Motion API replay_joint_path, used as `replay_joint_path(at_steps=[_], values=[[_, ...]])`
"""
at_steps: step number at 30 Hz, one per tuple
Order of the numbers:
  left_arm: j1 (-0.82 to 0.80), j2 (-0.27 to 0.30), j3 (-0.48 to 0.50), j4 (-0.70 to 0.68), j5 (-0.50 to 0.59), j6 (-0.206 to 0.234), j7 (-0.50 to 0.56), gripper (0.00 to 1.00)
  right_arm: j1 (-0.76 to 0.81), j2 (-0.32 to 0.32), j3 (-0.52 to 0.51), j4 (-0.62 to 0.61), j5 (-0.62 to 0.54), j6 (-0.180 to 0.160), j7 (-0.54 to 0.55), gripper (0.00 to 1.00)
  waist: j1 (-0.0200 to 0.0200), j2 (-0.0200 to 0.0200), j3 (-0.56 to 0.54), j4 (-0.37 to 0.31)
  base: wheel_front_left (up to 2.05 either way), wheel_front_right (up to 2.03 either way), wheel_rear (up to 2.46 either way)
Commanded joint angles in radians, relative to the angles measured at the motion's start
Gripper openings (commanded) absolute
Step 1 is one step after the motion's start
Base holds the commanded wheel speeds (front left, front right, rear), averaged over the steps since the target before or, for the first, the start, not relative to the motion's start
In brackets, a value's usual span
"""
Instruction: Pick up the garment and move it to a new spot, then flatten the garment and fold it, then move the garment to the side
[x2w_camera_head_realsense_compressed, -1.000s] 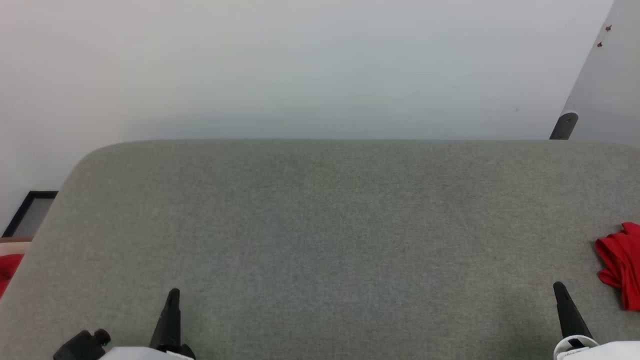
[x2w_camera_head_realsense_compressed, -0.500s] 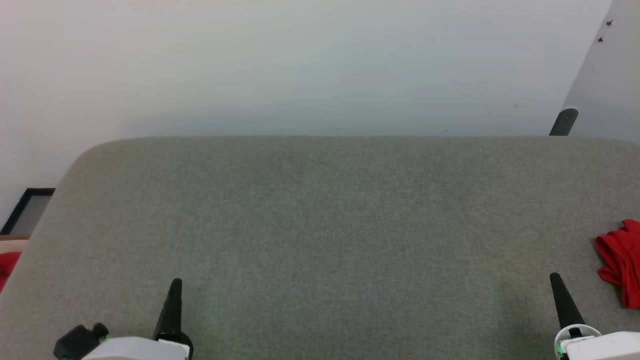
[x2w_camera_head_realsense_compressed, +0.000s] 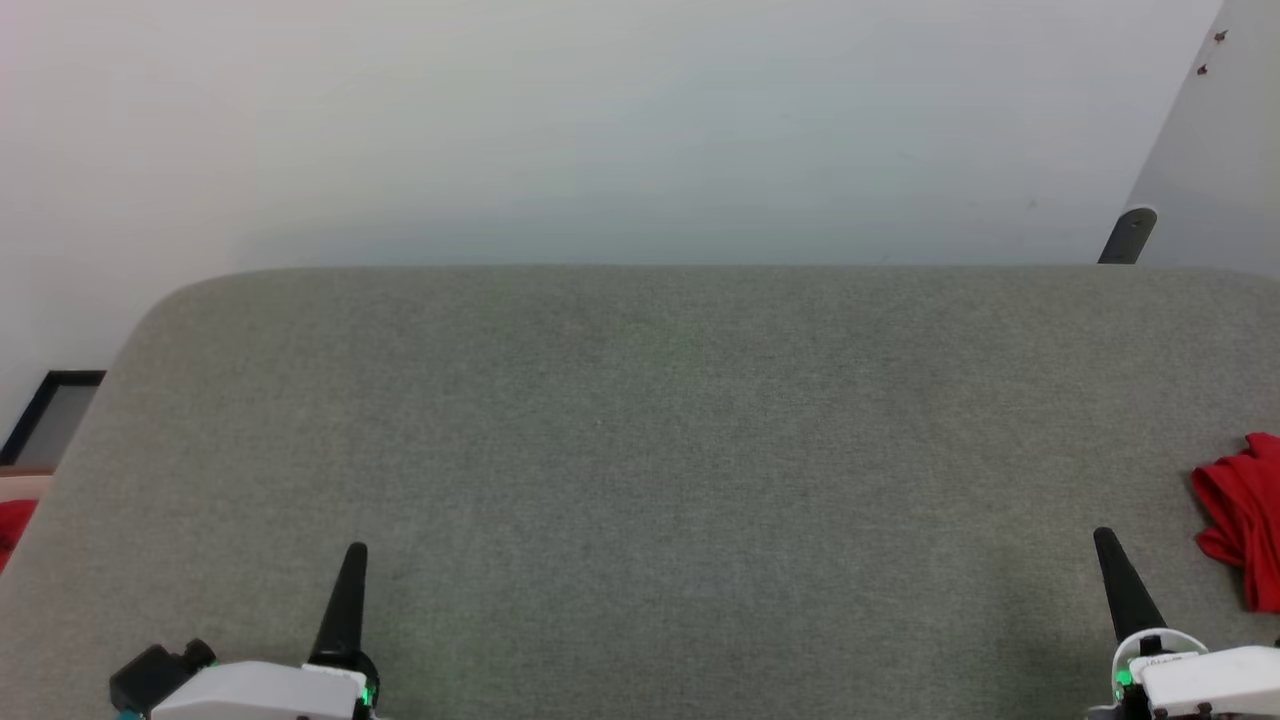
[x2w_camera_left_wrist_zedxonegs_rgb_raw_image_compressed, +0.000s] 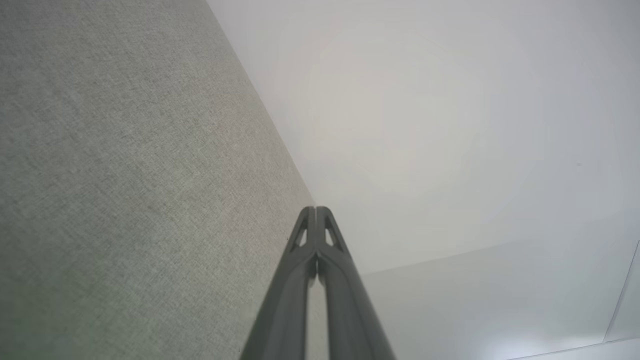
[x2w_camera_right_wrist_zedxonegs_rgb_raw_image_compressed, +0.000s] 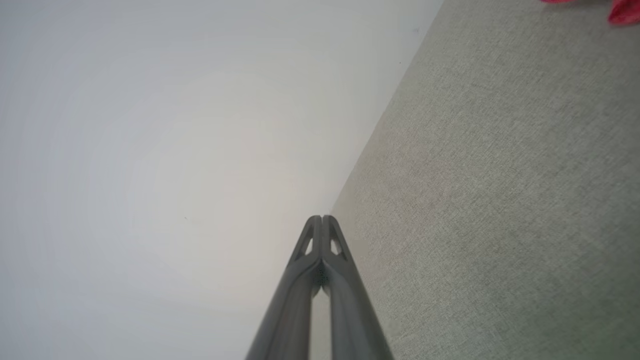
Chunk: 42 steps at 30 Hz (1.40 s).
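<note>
Garment (x2w_camera_head_realsense_compressed: 1240, 520) is seen bunched at the right edge of the grey padded surface (x2w_camera_head_realsense_compressed: 640, 450). Left gripper (x2w_camera_head_realsense_compressed: 356, 552) and right gripper (x2w_camera_head_realsense_compressed: 1103, 537) are held over its near edge, fingers pressed together, empty.

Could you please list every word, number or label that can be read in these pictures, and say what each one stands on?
No text can be read.
Faint dark marking on the right arm's white wrist housing: too small and blurred to read.
On the red garment: only crumpled red cloth at the picture's edge shows, no lettering.
</note>
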Motion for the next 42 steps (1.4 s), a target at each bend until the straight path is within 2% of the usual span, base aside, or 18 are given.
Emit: replay_joint_path(at_steps=[1, 42], values=[[-0.022, 0.001, 0.003, -0.005, -0.021, -0.003, 0.004, 0.0, -0.02, 0.002, -0.006, -0.003, 0.019, 0.0, 0.005, 0.0, 0.0, 0.0, 0.001, 0.0, 0.0, 0.0, 0.0], [-0.069, -0.019, 0.02, 0.002, -0.324, -0.005, 0.089, 0.0, -0.079, 0.032, -0.019, 0.033, 0.284, 0.0, 0.065, 0.0, 0.0, 0.0, 0.032, -0.009, 0.0, 0.0, 0.0]])
